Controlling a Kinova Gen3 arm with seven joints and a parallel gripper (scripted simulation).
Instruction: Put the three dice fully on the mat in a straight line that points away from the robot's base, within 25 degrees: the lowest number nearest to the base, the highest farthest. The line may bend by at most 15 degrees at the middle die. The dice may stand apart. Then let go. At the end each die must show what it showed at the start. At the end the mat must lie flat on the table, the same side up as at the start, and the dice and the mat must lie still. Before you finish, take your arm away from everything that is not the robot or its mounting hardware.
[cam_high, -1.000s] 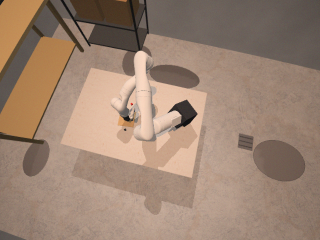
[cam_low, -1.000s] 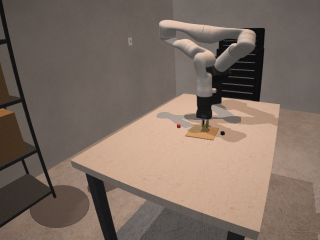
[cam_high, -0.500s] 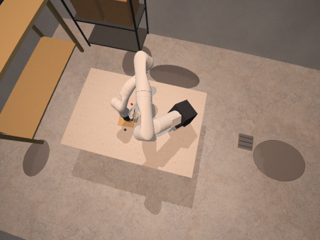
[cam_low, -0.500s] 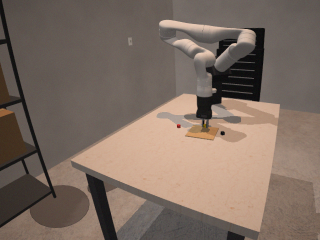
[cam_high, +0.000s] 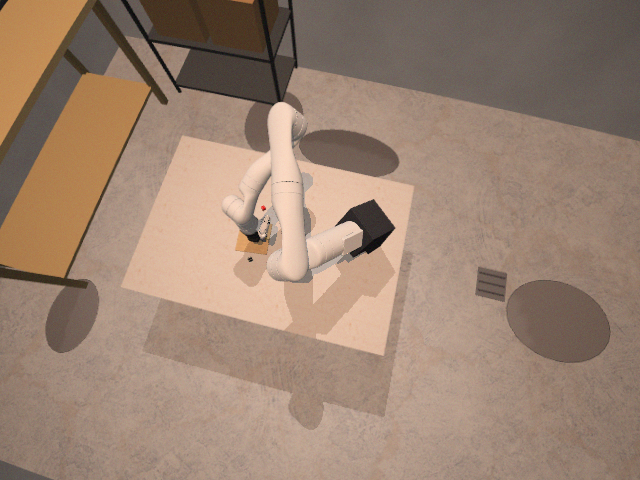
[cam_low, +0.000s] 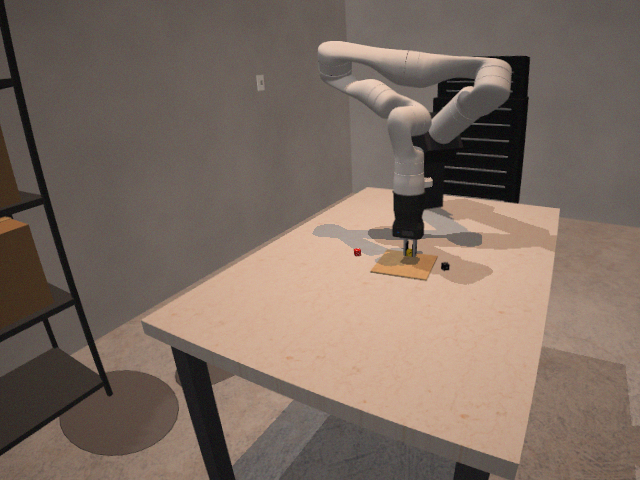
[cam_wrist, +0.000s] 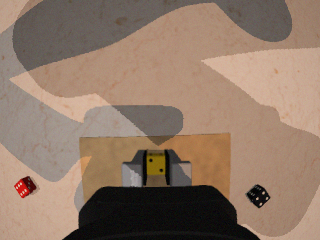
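Observation:
My gripper (cam_wrist: 155, 162) is shut on a yellow die (cam_wrist: 158, 164) and holds it just above the tan mat, near its edge toward my base. In the exterior view the gripper (cam_low: 409, 251) points straight down with the yellow die (cam_low: 409, 252) between its fingers, low over the mat (cam_low: 404, 265). A red die (cam_wrist: 26, 187) lies on the table to the left of the mat; it also shows in the exterior view (cam_low: 357, 251). A black die (cam_wrist: 258, 195) lies on the table just right of the mat, and it shows in the exterior view too (cam_low: 444, 266). In the top view the arm hides most of the mat (cam_high: 251, 243).
The robot's black base block (cam_high: 368, 224) stands at the table's edge. A dark slatted cabinet (cam_low: 485, 149) stands behind the table. A metal shelf rack (cam_low: 31, 248) stands off to the left on the floor.

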